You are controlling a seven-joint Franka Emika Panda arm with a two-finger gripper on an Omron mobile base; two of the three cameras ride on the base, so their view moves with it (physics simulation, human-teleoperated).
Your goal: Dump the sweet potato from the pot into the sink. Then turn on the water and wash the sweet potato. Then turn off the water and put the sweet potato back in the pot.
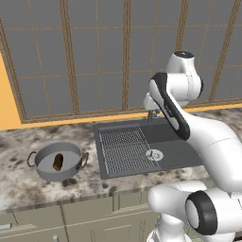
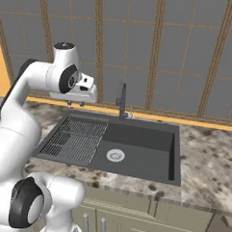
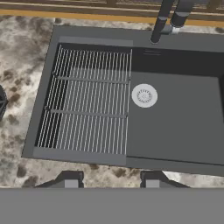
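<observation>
Hand (image 3: 110, 178) empty above sink (image 3: 175, 127) — sweet potato (image 1: 58, 162) lies lengthwise front-to-back in pot (image 1: 42, 163).

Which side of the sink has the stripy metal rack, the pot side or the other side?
The pot side. The ribbed grid fills the sink half nearest the pot; the other half is smooth, with the round silver drain.

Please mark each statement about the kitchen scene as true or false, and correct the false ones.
1. The sweet potato lies inside the pot. True.
2. The pot stands inside the sink. False: it stands on the counter, beside the sink's ribbed side.
3. Water runs from the faucet. False: no water is seen flowing.
4. The tool holds nothing. True: its fingertips stand apart over the sink's near edge.
5. The round drain is covered by the sweet potato. False: the drain is bare.
</observation>
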